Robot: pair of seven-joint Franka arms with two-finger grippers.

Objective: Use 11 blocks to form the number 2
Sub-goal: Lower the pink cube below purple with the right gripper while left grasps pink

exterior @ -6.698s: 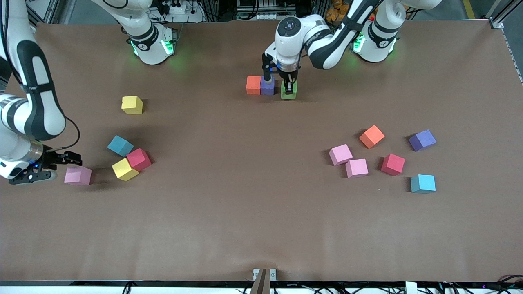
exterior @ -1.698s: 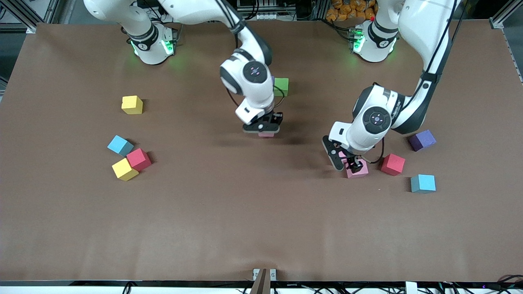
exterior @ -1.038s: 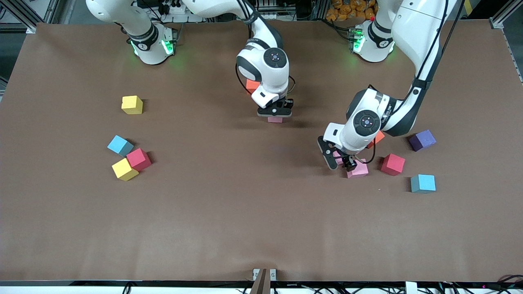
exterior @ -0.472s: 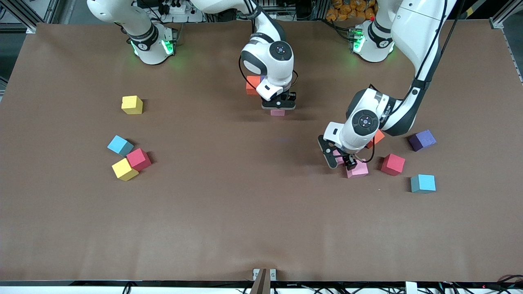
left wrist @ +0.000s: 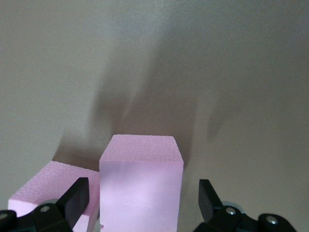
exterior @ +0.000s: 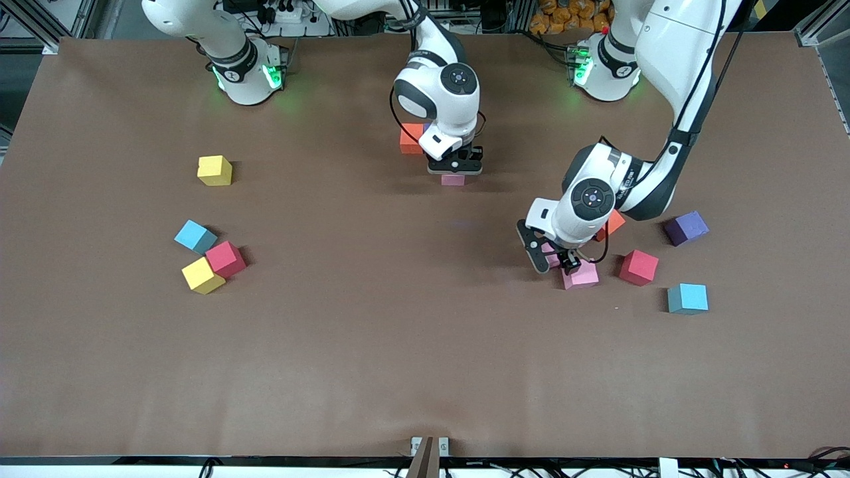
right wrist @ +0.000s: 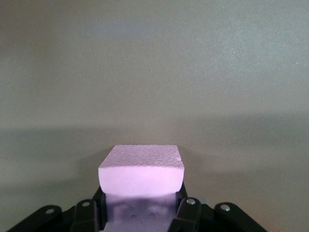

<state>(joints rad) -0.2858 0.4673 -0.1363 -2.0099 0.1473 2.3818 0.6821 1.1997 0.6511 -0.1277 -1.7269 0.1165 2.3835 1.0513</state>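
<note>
Two claws are at work over the brown counter (exterior: 372, 345). The right claw (exterior: 455, 168) is closed on a pink block (exterior: 453, 179), which it holds low over the counter, just beside an orange block (exterior: 410, 138) that is mostly in view; in the right wrist view the pink block (right wrist: 141, 170) sits squeezed between the fingers. The left claw (exterior: 556, 261) is open, and its fingers (left wrist: 75, 199) stand on either side of a second pink block (left wrist: 141, 186) without touching it, while a third pink block (left wrist: 46, 193) lies just beside that one. Loose blocks near the left arm's end are red (exterior: 639, 267), light blue (exterior: 687, 298) and purple (exterior: 686, 228). Toward the right arm's end lie two yellow blocks (exterior: 214, 170), one light blue (exterior: 195, 236) and one red (exterior: 226, 258).
</note>
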